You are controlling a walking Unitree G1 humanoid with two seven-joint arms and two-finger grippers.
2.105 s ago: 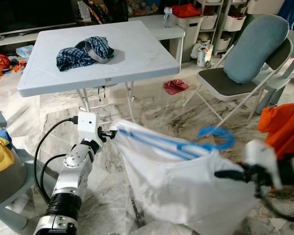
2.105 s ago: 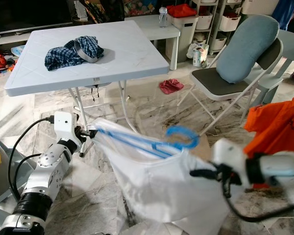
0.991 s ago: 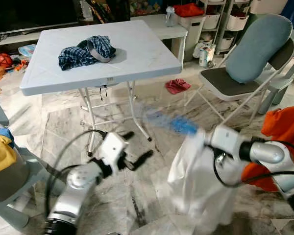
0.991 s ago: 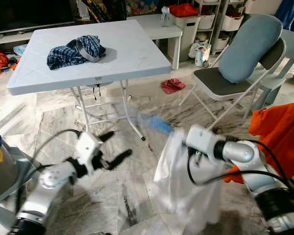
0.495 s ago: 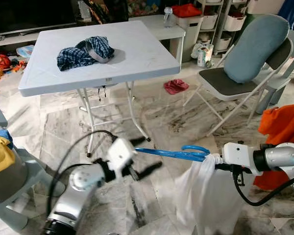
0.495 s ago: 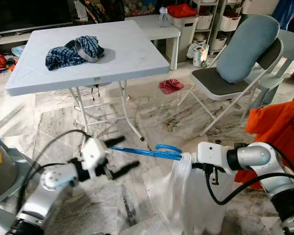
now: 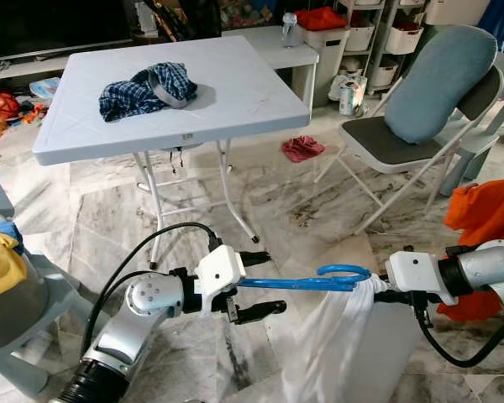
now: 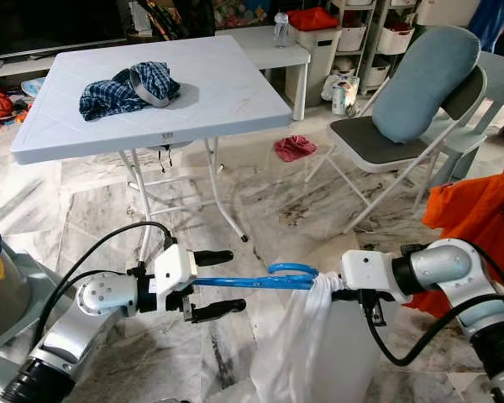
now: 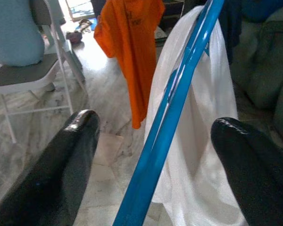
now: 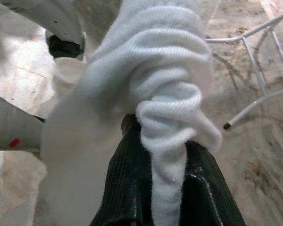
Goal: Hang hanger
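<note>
A blue hanger (image 7: 307,283) lies nearly level above the floor, its hook (image 7: 344,270) near my right gripper. A white shirt (image 7: 328,353) droops from its right end in a bunched fold. My right gripper (image 10: 167,188) is shut on that bunched white cloth just below the hook. My left gripper (image 7: 260,284) is open, its two black fingers (image 9: 61,165) spread wide on either side of the hanger's bar (image 9: 179,94) and not touching it.
A white folding table (image 7: 244,92) with a plaid shirt (image 7: 147,88) stands ahead. A folding chair with a blue cushion (image 7: 437,92) is at the right. An orange garment (image 7: 487,227) hangs near my right arm. A red cloth (image 7: 302,148) lies on the floor.
My left gripper let go of the hanger's end and dropped, then rose and steadied with its fingers astride the bar. The shirt, once spread wide, now hangs bunched from my right gripper.
</note>
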